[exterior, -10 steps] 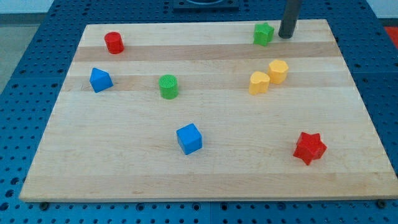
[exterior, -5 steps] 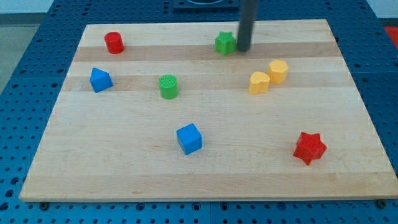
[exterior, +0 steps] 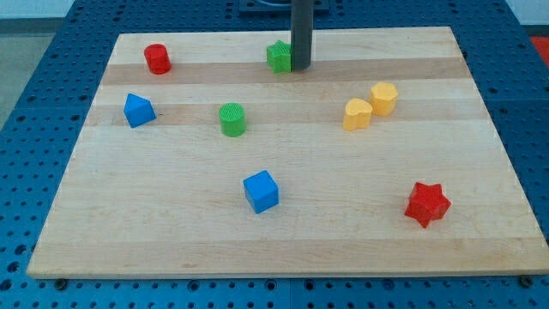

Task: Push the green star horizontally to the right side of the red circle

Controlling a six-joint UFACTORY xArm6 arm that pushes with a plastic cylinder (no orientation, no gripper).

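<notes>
Blocks in the lower part of the frame play no part in this: a red star [exterior: 427, 203] at lower right and a blue cube [exterior: 261, 190] below centre. Higher up, across the middle, sit a green cylinder [exterior: 232, 119], a blue block [exterior: 138, 110] at the left whose shape I cannot quite make out, and two yellow blocks [exterior: 371, 106] touching each other at the right.

Along the top of the wooden board [exterior: 480, 249] lies the line that matters. The green star [exterior: 279, 57] sits at upper centre, and my tip [exterior: 301, 68] stands against its right-hand side, touching or just about touching. The arm ends in a bare rod, so there is no hand to open or close and nothing is gripped. The red circle [exterior: 157, 58] is at upper left, well apart from the star and at nearly the same height in the frame. So the star lies directly to the frame's left of my tip, with the circle further along that same line; a straight leftward push should carry the star toward the circle's right side.
</notes>
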